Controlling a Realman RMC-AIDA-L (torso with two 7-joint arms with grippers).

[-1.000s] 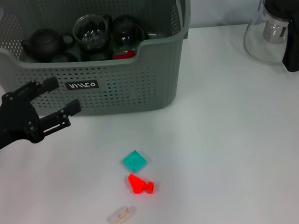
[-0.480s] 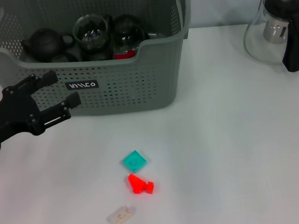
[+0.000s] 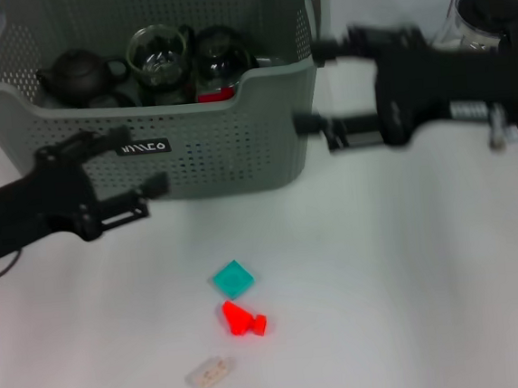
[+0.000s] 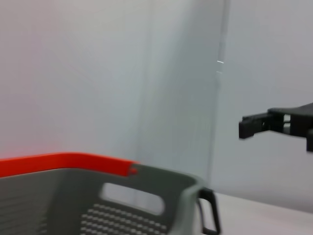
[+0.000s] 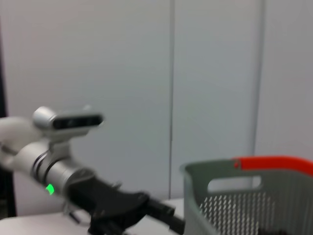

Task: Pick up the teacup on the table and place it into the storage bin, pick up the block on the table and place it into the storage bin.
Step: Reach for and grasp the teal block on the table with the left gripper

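The grey-green storage bin (image 3: 237, 150) stands at the back left and holds dark teapots and a glass cup (image 3: 158, 56). No teacup shows on the table. On the table in front lie a teal block (image 3: 234, 279), a red block (image 3: 243, 320) and a pale block (image 3: 210, 372). My left gripper (image 3: 142, 159) is open against the bin's front wall, near its black label. My right gripper (image 3: 311, 87) is open and empty beside the bin's right wall. The left wrist view shows the bin's orange-clipped rim (image 4: 63, 164). The right wrist view shows the bin (image 5: 244, 200).
A glass kettle with a black handle (image 3: 492, 6) stands at the back right, partly behind my right arm. The white table (image 3: 412, 280) stretches bare to the right of the blocks.
My right arm has swung in from the back and now reaches to the bin's right wall. My left gripper has shifted a little to the right along the bin's front.
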